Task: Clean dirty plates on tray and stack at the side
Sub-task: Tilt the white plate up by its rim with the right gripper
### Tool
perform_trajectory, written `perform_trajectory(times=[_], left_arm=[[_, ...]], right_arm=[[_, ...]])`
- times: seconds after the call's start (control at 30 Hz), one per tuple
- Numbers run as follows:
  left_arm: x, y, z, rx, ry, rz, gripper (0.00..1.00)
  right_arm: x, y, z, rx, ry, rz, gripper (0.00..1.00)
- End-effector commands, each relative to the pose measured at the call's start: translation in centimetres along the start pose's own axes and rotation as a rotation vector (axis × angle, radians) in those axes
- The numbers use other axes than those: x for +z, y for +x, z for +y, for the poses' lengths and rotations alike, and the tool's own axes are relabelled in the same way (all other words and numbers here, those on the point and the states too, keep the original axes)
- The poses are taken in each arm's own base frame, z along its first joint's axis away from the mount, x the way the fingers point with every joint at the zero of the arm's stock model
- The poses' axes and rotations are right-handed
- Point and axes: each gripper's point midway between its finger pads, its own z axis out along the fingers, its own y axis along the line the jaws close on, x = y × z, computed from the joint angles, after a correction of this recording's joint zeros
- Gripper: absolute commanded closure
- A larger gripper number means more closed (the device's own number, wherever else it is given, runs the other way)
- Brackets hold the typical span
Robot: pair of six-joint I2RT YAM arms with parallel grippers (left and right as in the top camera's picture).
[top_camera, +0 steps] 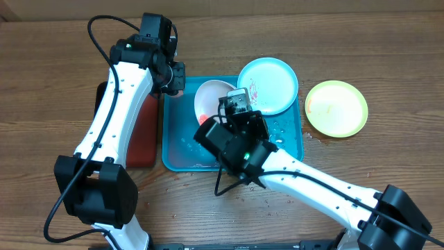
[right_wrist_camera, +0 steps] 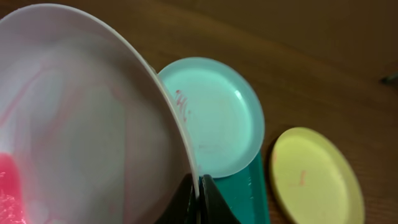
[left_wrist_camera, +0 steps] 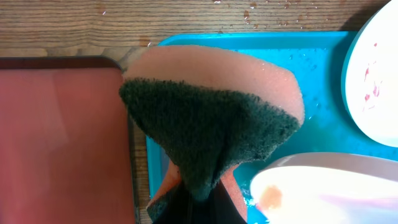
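**Clerk:** Item one, right end effector [right_wrist_camera: 199, 194]?

**Arm:** Mine, clamped on the rim of the white plate [top_camera: 211, 97]. I hold it tilted over the tray [top_camera: 291, 142], mid-counter toward the far edge.

**Clerk:** Item two, left end effector [top_camera: 173, 82]?

**Arm:** Closed on the sponge [left_wrist_camera: 211, 118], scouring face outward.

**Clerk:** Handling note?

**Arm:** In my judgement: brace the plate, lay the scouring face flat on the red smear, and wipe down toward the tray. The pale blue plate [top_camera: 269, 85], also smeared, rests on the tray's far rim. The yellow-green plate [top_camera: 336, 107] lies toward the right edge.

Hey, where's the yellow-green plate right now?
In the overhead view, the yellow-green plate lies on the wooden table, just right of the turquoise tray and the pale blue plate.
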Motion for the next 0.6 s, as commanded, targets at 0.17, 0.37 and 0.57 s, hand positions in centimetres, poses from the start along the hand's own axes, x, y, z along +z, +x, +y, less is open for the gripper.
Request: perform_trajectory(times=[0.17, 0.37, 0.57], left_arm=[[0.7, 0.3, -0.1, -0.011, 0.007, 0.020, 0.96], [0.7, 0.3, -0.1, -0.010, 0.007, 0.021, 0.96], [0.7, 0.2, -0.1, -0.011, 0.007, 0.018, 0.96]], right_arm=[[-4.3, -4.8, -4.8, -0.033, 0.320, -0.248, 0.96], [-6.5, -5.6, -5.4, -0.041, 0.409, -0.330, 0.96], [-7.1, -5.6, -4.8, -0.042, 0.391, -0.344, 0.96]])
